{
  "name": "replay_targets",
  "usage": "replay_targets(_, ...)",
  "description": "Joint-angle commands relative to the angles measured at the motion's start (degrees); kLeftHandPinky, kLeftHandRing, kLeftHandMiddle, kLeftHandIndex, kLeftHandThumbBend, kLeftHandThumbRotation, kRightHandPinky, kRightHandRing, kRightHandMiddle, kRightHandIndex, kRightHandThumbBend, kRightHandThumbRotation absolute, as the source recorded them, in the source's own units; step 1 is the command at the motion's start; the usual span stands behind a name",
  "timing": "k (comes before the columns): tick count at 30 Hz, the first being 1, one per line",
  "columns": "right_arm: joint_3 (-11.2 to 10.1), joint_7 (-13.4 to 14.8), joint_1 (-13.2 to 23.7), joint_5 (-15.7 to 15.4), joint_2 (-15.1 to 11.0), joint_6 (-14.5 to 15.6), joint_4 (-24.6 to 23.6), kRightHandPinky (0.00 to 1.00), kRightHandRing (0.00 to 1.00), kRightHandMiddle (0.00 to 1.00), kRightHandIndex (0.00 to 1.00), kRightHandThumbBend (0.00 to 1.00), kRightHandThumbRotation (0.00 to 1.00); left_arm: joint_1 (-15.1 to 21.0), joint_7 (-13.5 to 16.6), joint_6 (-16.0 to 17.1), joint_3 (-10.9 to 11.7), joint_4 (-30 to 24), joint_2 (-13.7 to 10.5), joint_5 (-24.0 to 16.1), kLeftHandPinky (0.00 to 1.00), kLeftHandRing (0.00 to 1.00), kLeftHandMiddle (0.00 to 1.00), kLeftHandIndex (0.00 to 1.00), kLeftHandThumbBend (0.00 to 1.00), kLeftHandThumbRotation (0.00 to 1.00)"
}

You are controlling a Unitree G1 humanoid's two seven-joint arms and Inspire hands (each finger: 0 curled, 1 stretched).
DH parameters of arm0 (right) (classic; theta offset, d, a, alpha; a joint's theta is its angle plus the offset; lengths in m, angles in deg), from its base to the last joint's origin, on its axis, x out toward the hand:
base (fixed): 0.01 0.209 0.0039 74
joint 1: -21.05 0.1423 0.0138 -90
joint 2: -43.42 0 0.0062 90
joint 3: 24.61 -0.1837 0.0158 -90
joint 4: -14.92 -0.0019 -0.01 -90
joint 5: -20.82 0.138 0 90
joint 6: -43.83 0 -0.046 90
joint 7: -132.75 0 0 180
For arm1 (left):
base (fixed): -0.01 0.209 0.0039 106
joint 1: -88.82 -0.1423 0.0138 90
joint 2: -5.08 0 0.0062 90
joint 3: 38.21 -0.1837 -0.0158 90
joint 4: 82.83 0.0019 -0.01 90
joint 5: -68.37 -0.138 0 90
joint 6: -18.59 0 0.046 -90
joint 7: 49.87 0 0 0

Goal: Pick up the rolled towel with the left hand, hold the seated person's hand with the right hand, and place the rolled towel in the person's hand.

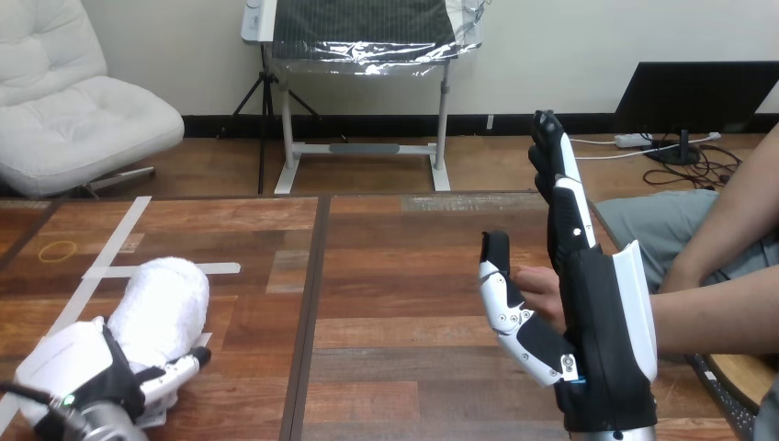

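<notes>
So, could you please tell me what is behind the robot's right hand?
The person's hand lies behind the upright right hand: its fingers show between thumb and palm, the person's forearm at the right. The palm covers the rest, so contact cannot be told.

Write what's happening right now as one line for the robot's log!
left hand: at near end of rolled towel | towel: lying on table | right hand: open, upright, beside person's hand, not holding it | handover: not yet done

Wooden table (404, 276): rolled towel (165, 308) lying left, white tape strips (112, 239) beside it.
</notes>
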Motion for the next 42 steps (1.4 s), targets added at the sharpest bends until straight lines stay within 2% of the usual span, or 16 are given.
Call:
replay_targets(1,-1.06,-0.24,2.94,1.04,1.45,0.1,-1.33,1.0,1.0,1.0,1.0,0.0,0.0,2.45,-1.68,-1.42,-2.85,7.12,-0.17,2.03,0.86,0.89,0.92,0.92,0.9,0.74)
replay_targets(8,-1.31,-0.97,2.63,1.35,1.39,0.66,-2.0,1.0,1.0,1.0,1.0,0.0,0.0,4.49,-0.99,-2.38,-4.34,11.09,-0.79,3.4,0.86,0.88,0.91,0.92,0.91,0.75)
replay_targets(18,-1.87,-1.7,2.75,1.94,1.03,0.43,-2.16,1.0,1.0,1.0,1.0,0.0,0.0,5.93,0.69,-3.77,-5.89,13.4,-1.34,4.86,0.84,0.86,0.9,0.91,0.89,0.75)
replay_targets(22,-2.24,-1.92,2.78,1.79,0.77,0.33,-2.1,1.0,1.0,1.0,1.0,0.0,0.0,5.85,2.5,-4.36,-6.01,13.19,-1.18,5.45,0.83,0.85,0.88,0.89,0.88,0.74)
replay_targets(28,-2.53,-2.02,2.7,1.68,0.92,0.63,-2.23,1.0,1.0,1.0,1.0,0.0,0.0,5.6,5.26,-4.37,-6.54,13.13,-1.57,6.59,0.77,0.77,0.79,0.82,0.86,0.69)
replay_targets(30,-2.58,-2.03,2.67,1.6,0.93,0.7,-2.27,1.0,1.0,1.0,1.0,0.0,0.0,5.64,5.82,-4.37,-6.7,13.28,-1.71,6.94,0.74,0.73,0.75,0.79,0.85,0.64)
replay_targets(34,-2.76,-2.08,2.7,1.34,0.85,0.66,-2.19,1.0,1.0,1.0,1.0,0.0,0.0,4.96,10.35,-2.22,-4.89,12.92,-1.05,9.46,0.68,0.68,0.7,0.76,0.83,0.55)
replay_targets(37,-2.85,-2.21,2.77,1.45,0.81,0.57,-2.07,1.0,1.0,1.0,1.0,0.0,0.0,4.29,14.0,-0.19,-3.58,12.6,-0.6,11.61,0.63,0.62,0.65,0.72,0.81,0.42)
replay_targets(38,-2.88,-2.26,2.79,1.47,0.8,0.56,-2.05,1.0,1.0,1.0,1.0,0.0,0.0,4.12,15.09,0.39,-3.39,12.63,-0.56,12.15,0.59,0.59,0.62,0.69,0.81,0.33)
replay_targets(42,-3.03,-2.44,2.93,1.41,0.73,0.55,-1.98,1.0,1.0,1.0,1.0,0.0,0.0,3.39,20.02,3.29,-2.54,12.96,-0.28,14.29,0.55,0.55,0.59,0.64,0.81,0.18)
